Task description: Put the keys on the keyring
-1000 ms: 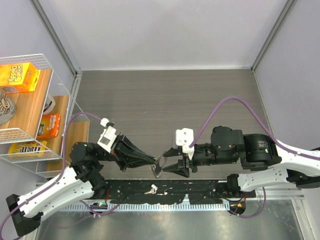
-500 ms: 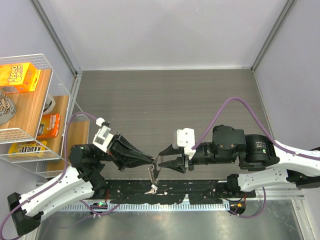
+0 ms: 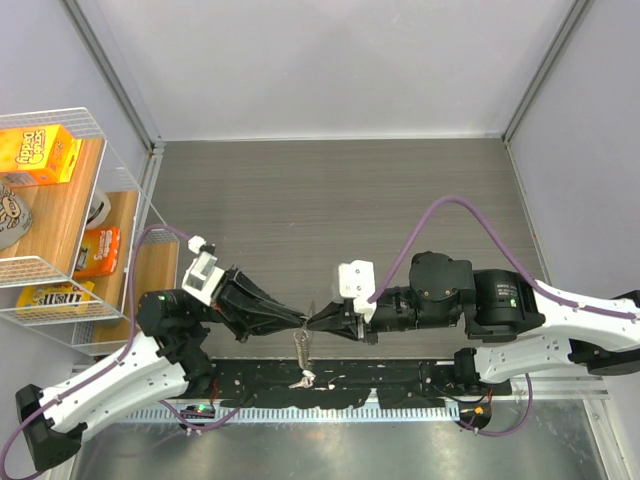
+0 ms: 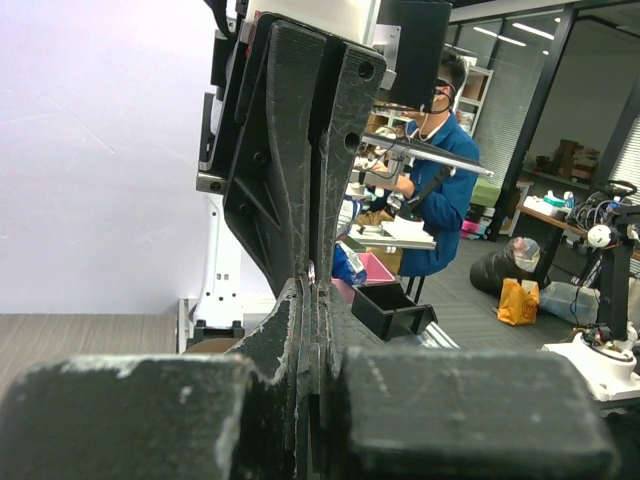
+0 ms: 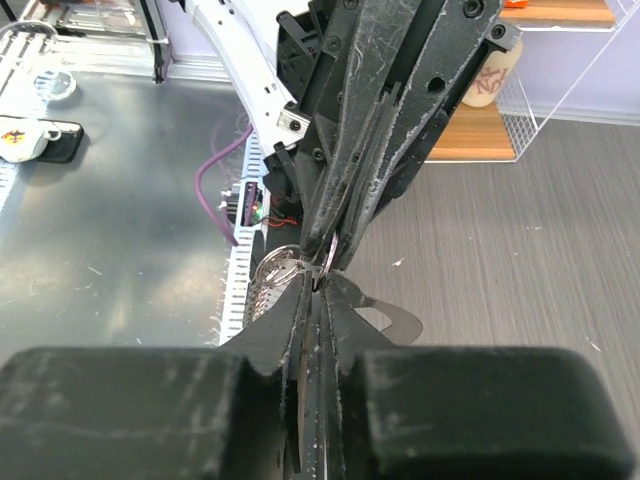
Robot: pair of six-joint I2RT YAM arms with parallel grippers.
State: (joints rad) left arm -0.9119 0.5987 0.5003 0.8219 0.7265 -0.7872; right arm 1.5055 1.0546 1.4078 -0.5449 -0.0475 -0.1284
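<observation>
My two grippers meet tip to tip over the table's near edge. The left gripper (image 3: 303, 321) (image 4: 312, 285) is shut, with a small silver ring of the keyring pinched at its tips. From there the glittery keyring (image 3: 301, 347) (image 5: 272, 272) hangs down as a chain strip. A white worn patch shows just below its lower end on the black rail. The right gripper (image 3: 316, 322) (image 5: 322, 290) has its jaws almost together on a thin metal edge at that same ring. Exactly what it pinches is hard to tell. The left gripper's fingers (image 5: 370, 130) fill the right wrist view.
A wire shelf (image 3: 60, 220) with snack boxes stands at the left on a wooden board. A black rail (image 3: 380, 385) and a metal tray run along the near edge. A mug (image 5: 487, 80) sits on the shelf's lower board.
The right gripper has moved left and closed its jaws at the left gripper's tips. The keyring has dropped from a short dangle to hang straight down to the rail.
</observation>
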